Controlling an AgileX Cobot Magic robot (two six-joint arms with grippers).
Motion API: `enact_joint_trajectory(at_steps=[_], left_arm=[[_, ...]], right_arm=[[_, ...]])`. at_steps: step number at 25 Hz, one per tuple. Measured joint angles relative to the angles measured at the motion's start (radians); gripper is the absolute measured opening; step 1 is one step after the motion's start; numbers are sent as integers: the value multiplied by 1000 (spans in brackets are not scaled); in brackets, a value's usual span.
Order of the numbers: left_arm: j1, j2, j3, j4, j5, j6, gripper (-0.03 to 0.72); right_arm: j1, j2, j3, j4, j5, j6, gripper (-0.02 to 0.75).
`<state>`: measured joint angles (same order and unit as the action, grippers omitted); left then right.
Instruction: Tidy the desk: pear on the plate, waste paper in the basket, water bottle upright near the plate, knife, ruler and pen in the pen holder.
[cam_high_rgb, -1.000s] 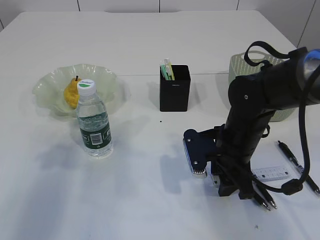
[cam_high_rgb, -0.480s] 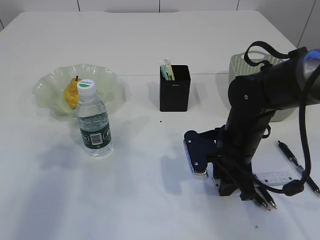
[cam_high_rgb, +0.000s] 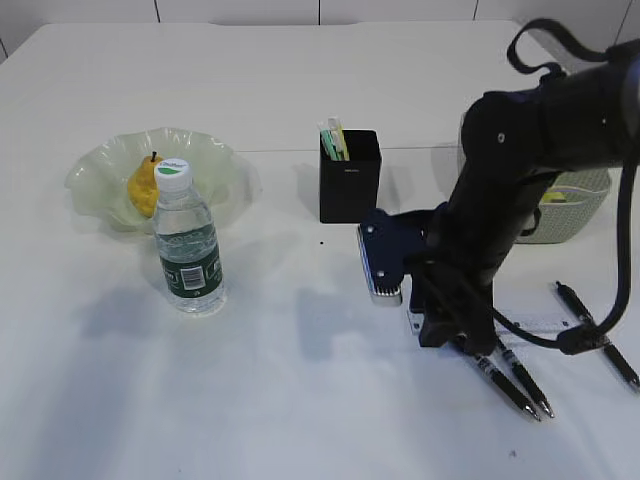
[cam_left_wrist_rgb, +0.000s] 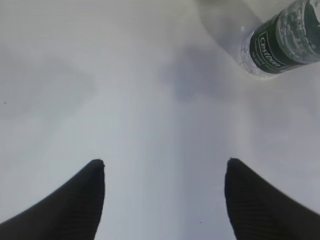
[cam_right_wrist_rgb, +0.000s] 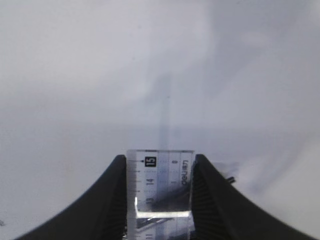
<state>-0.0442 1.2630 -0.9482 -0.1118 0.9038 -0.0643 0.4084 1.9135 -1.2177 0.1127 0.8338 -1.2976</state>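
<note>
- Right wrist view alone shows the grip: the right claw (cam_right_wrist_rgb: 160, 175) has both fingers (cam_right_wrist_rgb: 107, 200) pressed against the long edges of the ruler (cam_right_wrist_rgb: 160, 187), a clear strip with printed marks, held above the white table (cam_right_wrist_rgb: 100, 75).
- Exterior view hides that grip behind the black right arm (cam_high_rgb: 520, 170), which comes in from the right, bends down and ends low over the near right of the table (cam_high_rgb: 300, 400); the claw itself is not clearly visible there.
- Left wrist view shows the left claw (cam_left_wrist_rgb: 162, 172) with its two dark fingers (cam_left_wrist_rgb: 75, 200) wide apart and nothing between them, hanging over bare table; the water bottle (cam_left_wrist_rgb: 280, 37) sits at the far right corner of that view, well apart from the fingers.
- Exterior view has the water bottle (cam_high_rgb: 188, 240) upright at the left, just in front of the plate (cam_high_rgb: 100, 170), with the pear (cam_high_rgb: 143, 185) in the plate.
- Pen holder (cam_high_rgb: 350, 180) stands at the middle, far of the right arm's wrist, with a pale green item standing in it.
- Basket (cam_high_rgb: 580, 215) sits at the far right, partly behind the arm.
- Three dark pens (cam_high_rgb: 515, 380) lie on the table near right, below and beside the arm.
</note>
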Motion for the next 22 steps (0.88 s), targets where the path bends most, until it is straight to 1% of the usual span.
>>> enact_joint_trajectory(at_steps=[7, 13, 17, 22], left_arm=[[0, 0, 0, 0, -9, 0, 527], [0, 0, 0, 0, -14, 0, 526], [0, 0, 0, 0, -16, 0, 526], [0, 0, 0, 0, -8, 0, 524]], right_arm=[[0, -89, -86, 61, -2, 0, 279], [0, -114, -179, 164, -49, 0, 279], [0, -114, -227, 234, -126, -2, 279], [0, -114, -237, 338, -318, -7, 279]])
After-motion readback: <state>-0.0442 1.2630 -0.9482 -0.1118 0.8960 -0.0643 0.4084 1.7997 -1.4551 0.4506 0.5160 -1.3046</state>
